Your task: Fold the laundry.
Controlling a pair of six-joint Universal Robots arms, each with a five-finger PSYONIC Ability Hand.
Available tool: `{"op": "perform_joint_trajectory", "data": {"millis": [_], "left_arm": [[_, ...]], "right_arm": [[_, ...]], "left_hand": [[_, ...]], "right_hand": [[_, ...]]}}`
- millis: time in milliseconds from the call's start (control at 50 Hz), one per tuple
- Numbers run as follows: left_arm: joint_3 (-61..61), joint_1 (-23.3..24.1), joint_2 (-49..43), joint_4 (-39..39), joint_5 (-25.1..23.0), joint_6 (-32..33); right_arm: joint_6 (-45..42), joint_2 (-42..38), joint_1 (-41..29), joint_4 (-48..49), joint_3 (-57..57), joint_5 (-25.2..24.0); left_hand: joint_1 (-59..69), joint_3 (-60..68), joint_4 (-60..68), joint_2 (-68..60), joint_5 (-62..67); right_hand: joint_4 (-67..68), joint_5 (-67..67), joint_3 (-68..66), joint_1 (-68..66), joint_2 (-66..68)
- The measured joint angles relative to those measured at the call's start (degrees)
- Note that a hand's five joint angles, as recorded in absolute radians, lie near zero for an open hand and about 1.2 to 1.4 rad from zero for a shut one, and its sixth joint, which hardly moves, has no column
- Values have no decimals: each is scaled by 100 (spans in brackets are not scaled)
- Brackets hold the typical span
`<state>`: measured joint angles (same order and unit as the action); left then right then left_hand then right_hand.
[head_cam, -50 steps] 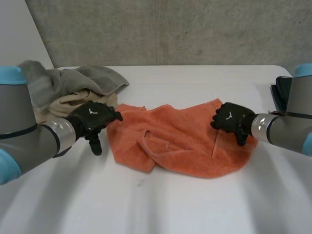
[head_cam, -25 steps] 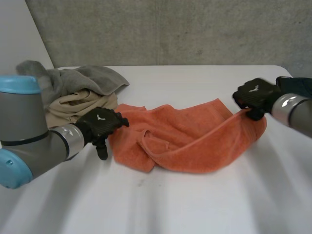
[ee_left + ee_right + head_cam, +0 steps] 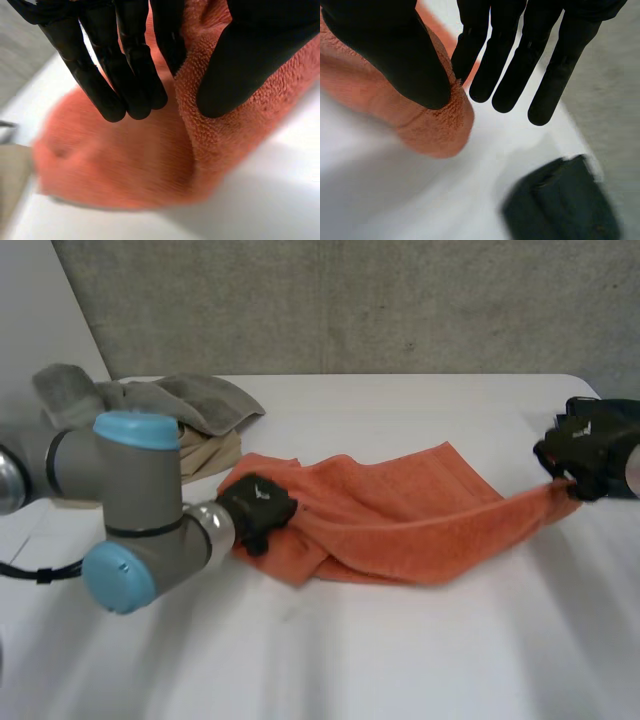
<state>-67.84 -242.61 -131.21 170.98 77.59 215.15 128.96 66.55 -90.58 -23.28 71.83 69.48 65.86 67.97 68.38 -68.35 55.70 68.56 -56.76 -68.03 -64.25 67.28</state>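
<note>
An orange towel (image 3: 400, 525) lies stretched across the middle of the white table (image 3: 330, 660). My left hand (image 3: 258, 508) is on its left end. In the left wrist view the thumb (image 3: 245, 65) pinches a fold of the towel (image 3: 125, 165) against the fingers (image 3: 130, 75). My right hand (image 3: 588, 445) holds the towel's right corner, lifted a little off the table. In the right wrist view its thumb (image 3: 395, 55) presses the towel (image 3: 432, 127) against a finger (image 3: 470, 47).
A grey towel (image 3: 195, 400) and a beige cloth (image 3: 210, 452) are piled at the back left, behind my left arm (image 3: 140, 510). A dark object (image 3: 560, 210) sits on the table close to my right hand. A concrete wall (image 3: 350, 300) stands behind the table.
My right hand shut on the towel's right corner and pulled it out to the right. My left hand moved onto the left end and shut on it. The towel now lies drawn out long.
</note>
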Motion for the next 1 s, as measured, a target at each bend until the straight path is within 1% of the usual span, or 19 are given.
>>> {"op": "perform_joint_trajectory", "data": {"millis": [100, 120, 140, 200, 260, 340, 400, 420, 440, 560, 640, 780, 880, 920, 940, 980, 1000], "left_arm": [[1284, -37, -61, 299, 746, 79], [1688, -62, -22, 464, 929, 29], [1804, -70, -5, 520, 975, 8], [2673, -142, 186, 1071, 1258, -274], [3096, -192, 399, 1533, 1353, -576], [3146, -218, 662, 1851, 1378, -902], [2895, -217, 794, 1874, 1377, -1026], [2553, -214, 864, 1820, 1376, -1067], [2459, -213, 879, 1804, 1376, -1073], [575, -194, 1112, 1594, 1366, -1079], [-597, -180, 1158, 1562, 1358, -1036], [-2018, -166, 1187, 1361, 1326, -815], [-2366, -166, 1372, 1033, 1225, -694], [-2393, -176, 1557, 817, 1129, -679], [-2384, -185, 1628, 744, 1090, -678], [-2305, -219, 1832, 573, 974, -674], [-2219, -248, 1962, 465, 884, -668]], "right_arm": [[943, -159, -310, 1265, -804, 650], [1252, -169, -365, 1667, -976, 818], [1388, -169, -384, 1842, -1043, 886], [2403, -109, -479, 3162, -1377, 1382], [3096, 34, -511, 4058, -1448, 1694], [3580, 233, -529, 4564, -1328, 1845], [3689, 325, -531, 4529, -1167, 1783], [3700, 353, -527, 4370, -1014, 1668], [3697, 357, -525, 4310, -961, 1621], [3519, 221, -462, 3387, -94, 970], [3188, -57, -376, 2970, 586, 709], [2336, -595, -187, 2750, 1454, 591], [1878, -760, -79, 2740, 1645, 574], [1758, -764, -55, 2735, 1658, 570], [1730, -757, -51, 2733, 1658, 568], [1668, -714, -52, 2731, 1654, 565], [1653, -678, -60, 2734, 1651, 564]], "left_hand": [[0, 0, 1, -3, 0], [0, 0, 1, -3, 0], [0, 0, 1, -3, 0], [0, 0, 1, -3, 0], [0, 0, 2, -4, 0], [0, 0, 1, -4, 0], [0, 0, 1, -4, 0], [0, 0, 1, -4, 0], [0, 0, 1, -4, 0], [0, 11, 2, -14, 0], [0, 11, 3, -15, 0], [0, 11, 4, -15, 0], [-11, -42, -43, 49, -3], [-675, -845, -829, 877, -572], [-1225, -1307, -1295, 1356, -1019], [-3211, -3089, -3176, 3154, -2887], [-4093, -3795, -3893, 3962, -3604]], "right_hand": [[1, 0, 0, 0, 0], [2, 0, 0, 0, 0], [2, 1, 0, 0, 0], [3, 0, -1, 0, 0], [3, 0, -1, 0, 0], [4, -48, -1, 0, 0], [4, -48, -1, 0, 0], [4, -50, -1, -1, 0], [5, -55, -1, 0, 0], [5, -65, -5, 0, 0], [6, -65, -7, 0, 0], [6, -65, -7, 0, 0], [6, -65, -7, 0, 0], [6, -65, -7, 0, 0], [6, -65, -7, 0, 0], [6, -65, -7, 0, 0], [6, -65, -7, 0, 0]]}}
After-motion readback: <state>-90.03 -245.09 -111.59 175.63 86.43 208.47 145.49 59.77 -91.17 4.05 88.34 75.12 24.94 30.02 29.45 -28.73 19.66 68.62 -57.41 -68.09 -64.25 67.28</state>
